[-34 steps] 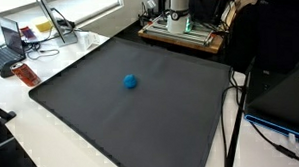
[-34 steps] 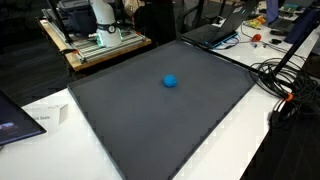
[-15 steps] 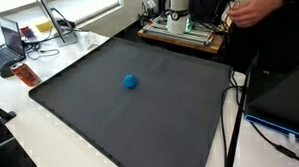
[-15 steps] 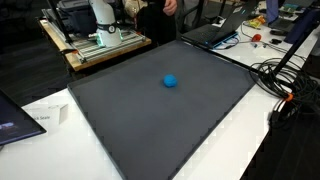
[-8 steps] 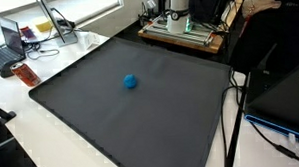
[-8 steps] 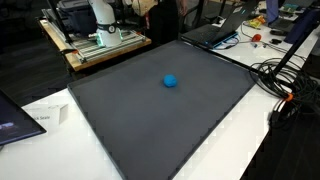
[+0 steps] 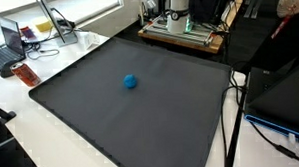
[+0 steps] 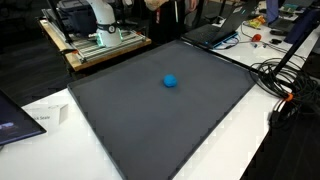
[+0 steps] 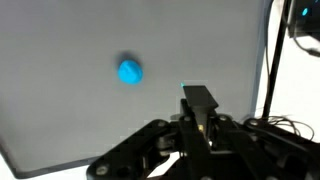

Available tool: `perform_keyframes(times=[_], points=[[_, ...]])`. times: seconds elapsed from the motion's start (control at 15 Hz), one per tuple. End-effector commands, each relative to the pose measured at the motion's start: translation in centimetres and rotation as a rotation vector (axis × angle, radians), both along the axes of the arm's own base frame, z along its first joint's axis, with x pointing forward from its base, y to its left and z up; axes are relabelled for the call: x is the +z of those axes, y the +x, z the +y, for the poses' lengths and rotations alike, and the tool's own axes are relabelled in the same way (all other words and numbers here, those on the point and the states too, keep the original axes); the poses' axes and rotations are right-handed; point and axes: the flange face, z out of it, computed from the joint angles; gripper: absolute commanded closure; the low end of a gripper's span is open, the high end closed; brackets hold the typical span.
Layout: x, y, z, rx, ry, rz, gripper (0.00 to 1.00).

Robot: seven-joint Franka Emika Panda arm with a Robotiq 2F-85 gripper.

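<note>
The ball (image 7: 130, 81) lies near the middle of the mat (image 7: 141, 129).

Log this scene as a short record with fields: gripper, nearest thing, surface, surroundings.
gripper: the gripper is shut, with something thin held between its fingers; it shows in the wrist view only
nearest thing: blue ball, apart from the gripper and left of its fingertips in the wrist view
surface: dark grey mat on a white table; the ball is the only thing on the mat
surroundings: open laptop and cables off the mat's edges
</note>
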Motion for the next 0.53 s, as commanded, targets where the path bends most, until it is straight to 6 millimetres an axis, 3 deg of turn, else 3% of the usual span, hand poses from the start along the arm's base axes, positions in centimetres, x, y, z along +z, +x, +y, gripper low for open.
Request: perform_keyframes(times=[0.0,0.33,0.4,0.47], points=[[-2.4,4.4,-0.5,-0.153,-0.046,-0.005,0.97],[-7.5,7.8,-0.6,-0.327,-0.202,0.051,0.97],[-6.6,6.1,-0.8,-0.268,-0.147,0.056,0.97],[-7.5,6.5,-0.8,-0.276,-0.157,0.067,0.88]])
